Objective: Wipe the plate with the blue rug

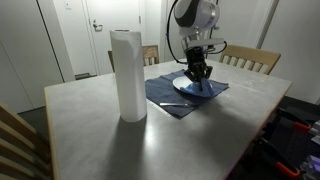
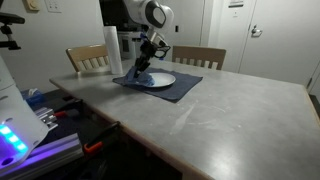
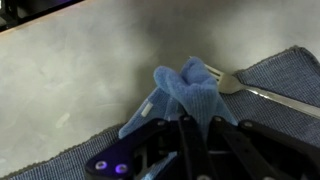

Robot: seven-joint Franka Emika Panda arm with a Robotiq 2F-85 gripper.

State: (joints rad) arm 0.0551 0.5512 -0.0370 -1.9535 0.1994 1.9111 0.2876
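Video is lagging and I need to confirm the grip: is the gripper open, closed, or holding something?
Gripper: closed, holding the blue rag, down at the plate.

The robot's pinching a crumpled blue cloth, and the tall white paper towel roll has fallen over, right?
No. The tall white paper towel roll stands upright, as an exterior view shows. The gripper does pinch the crumpled blue cloth.

Rag (image 3: pixel 190 90): light blue, plain.
Mat (image 1: pixel 165 97): dark blue, fine weave.
Plate (image 2: pixel 162 79): white.
Table (image 1: pixel 150 140): mottled grey.
Paper roll (image 1: pixel 127 75): white.
Fork (image 3: pixel 270 97): silver.
Gripper (image 1: pixel 198 73): black.
Chairs (image 1: pixel 255 60): pale wood.
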